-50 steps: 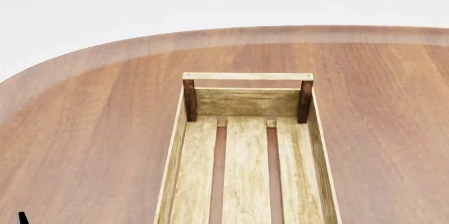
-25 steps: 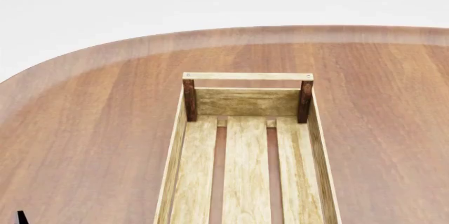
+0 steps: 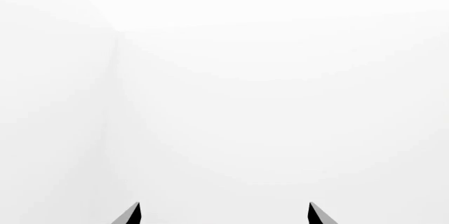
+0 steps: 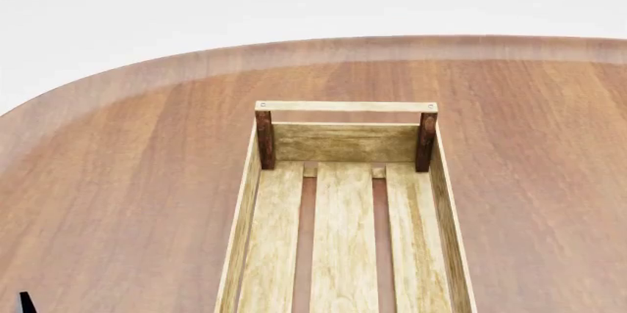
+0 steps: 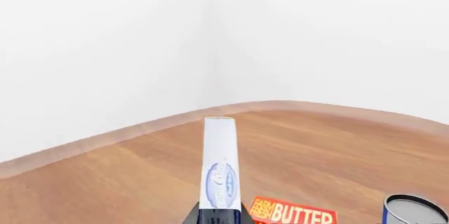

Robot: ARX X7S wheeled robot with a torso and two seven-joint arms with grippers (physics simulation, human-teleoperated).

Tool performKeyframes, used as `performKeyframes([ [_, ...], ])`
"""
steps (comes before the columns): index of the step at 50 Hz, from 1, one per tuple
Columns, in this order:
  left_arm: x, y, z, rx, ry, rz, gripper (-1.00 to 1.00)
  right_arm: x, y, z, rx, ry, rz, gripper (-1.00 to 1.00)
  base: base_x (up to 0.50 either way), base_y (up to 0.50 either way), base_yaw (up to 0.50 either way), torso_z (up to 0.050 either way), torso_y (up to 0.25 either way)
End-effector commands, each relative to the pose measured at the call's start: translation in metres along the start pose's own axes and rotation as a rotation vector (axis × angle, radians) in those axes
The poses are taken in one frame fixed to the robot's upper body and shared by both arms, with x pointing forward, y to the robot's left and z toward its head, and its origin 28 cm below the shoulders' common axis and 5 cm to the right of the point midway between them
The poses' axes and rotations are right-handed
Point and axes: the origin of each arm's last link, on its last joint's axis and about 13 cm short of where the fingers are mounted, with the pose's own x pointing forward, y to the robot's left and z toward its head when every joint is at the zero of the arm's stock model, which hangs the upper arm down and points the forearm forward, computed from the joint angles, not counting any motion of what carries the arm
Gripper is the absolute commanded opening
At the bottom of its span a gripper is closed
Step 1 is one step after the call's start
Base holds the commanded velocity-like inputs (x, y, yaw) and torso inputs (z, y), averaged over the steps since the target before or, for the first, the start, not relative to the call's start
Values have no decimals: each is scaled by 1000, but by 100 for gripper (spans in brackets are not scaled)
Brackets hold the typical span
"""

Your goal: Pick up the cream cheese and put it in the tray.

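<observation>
Right gripper [image 5: 218, 220] seen only at the lower edge of the right wrist view: two dark fingertips pinching the small flat white cream cheese box with the blue oval logo [image 5: 220, 169]. Box held on edge, narrow face toward the camera, lifted above the reddish-brown wooden table [image 5: 126, 182]. Just beside it, lower down, a red-orange box lettered BUTTER [image 5: 295, 213] and the rim of a blue round tin with a grey lid [image 5: 415, 211], both cut off by the frame edge.

Left gripper [image 3: 223, 214] spread wide: two black fingertips [image 3: 130, 215] well apart at the lower edge of the left wrist view, nothing between them, pointed at blank white background.

In the head view, long light wooden slatted tray with dark brown corner posts [image 4: 266, 139] resting on the round-edged table, far end and rail handle visible, near end cut off by the frame. No contents seen on the visible slats. Cream cheese not in the tray, not in the head view.

Against the frame half a second earlier: tray and table unchanged; small black tip at the lower left corner [image 4: 26, 303] shifted slightly left and higher. Which part of the arm that tip belongs to: cannot tell. Arms otherwise outside the head view.
</observation>
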Motion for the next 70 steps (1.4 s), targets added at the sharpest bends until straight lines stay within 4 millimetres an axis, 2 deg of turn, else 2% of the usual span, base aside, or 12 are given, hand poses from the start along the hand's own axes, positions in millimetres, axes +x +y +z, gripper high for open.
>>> performKeyframes([
  [1, 0, 1, 0, -1, -2, 5, 100, 7, 12, 15, -67, -84, 75, -100, 0, 0, 0, 0, 0],
  [22, 0, 1, 0, 1, -4, 11, 100, 28, 27, 28, -160, -155, 145, -100, 0, 0, 0, 0, 0],
  [49, 0, 3, -1, 4, -1, 13, 100, 47, 69, 59, -174, -193, 362, -100, 0, 0, 0, 0, 0],
  [70, 1, 0, -1, 6, 4, 10, 100, 57, 91, 76, -217, -213, 493, -100, 0, 0, 0, 0, 0],
])
